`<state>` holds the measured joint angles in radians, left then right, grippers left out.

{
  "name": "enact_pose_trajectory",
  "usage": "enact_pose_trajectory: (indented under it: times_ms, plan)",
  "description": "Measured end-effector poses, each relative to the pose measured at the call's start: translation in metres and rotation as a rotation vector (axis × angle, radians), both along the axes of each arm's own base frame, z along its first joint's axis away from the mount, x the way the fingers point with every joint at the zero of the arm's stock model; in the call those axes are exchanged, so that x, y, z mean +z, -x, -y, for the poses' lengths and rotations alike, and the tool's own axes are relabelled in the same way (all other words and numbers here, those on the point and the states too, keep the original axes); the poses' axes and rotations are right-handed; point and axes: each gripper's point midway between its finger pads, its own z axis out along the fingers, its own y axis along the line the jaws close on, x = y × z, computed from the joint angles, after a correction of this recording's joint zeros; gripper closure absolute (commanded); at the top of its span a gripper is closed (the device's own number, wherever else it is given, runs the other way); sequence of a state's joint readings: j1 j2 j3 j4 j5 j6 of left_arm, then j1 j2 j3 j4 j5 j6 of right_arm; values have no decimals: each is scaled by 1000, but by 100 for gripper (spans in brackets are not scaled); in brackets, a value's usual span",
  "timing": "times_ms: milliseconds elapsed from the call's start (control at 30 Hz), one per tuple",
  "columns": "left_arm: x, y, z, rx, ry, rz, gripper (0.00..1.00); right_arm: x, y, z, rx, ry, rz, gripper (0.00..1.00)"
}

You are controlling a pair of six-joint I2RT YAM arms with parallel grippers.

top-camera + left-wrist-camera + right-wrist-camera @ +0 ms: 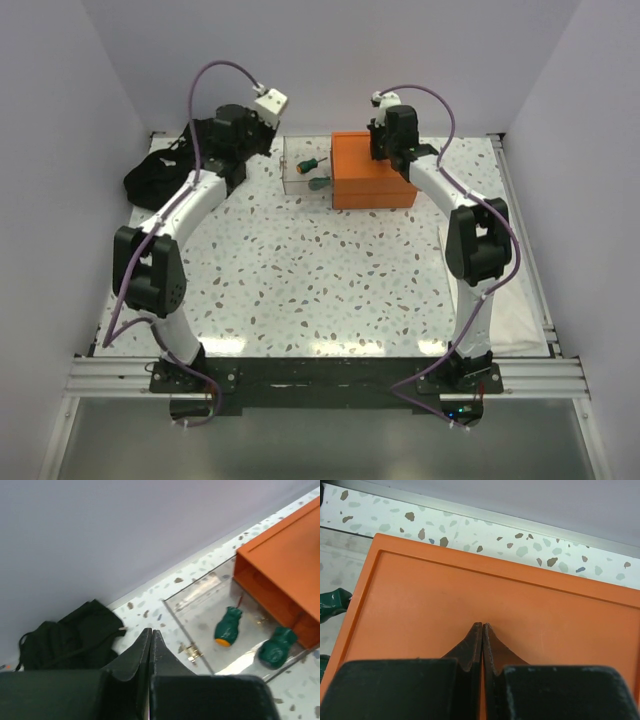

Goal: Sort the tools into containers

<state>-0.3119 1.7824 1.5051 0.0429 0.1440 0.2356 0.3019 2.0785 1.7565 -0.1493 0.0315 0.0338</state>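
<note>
Pointing down at the flat top of the orange box (470,590), the right hand (483,627) is pressing its two fingers together tip to tip and gripping nothing. Whether the tips are touching the box cannot be told. The box is sitting at the far side of the speckled tabletop (300,270), right of centre. The clear plastic drawer (200,605) is standing pulled out of the box's open left side. Two stubby tools are lying inside the drawer: the orange-capped green screwdriver (227,626) on the far side and the plain green screwdriver (276,646) on the near side, both thin shafts pointing toward the box. The left hand (151,636) is hanging above the tabletop between the drawer and the black cloth heap (75,635), its fingers likewise closed on nothing. The heap is lying at the far left.
</note>
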Motion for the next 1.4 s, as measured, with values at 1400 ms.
enact_pose_trajectory:
  times_ms: [1400]
  plan:
    - [-119, 38, 128, -309, 121, -284, 99, -3, 3, 0, 8, 1, 11, 99]
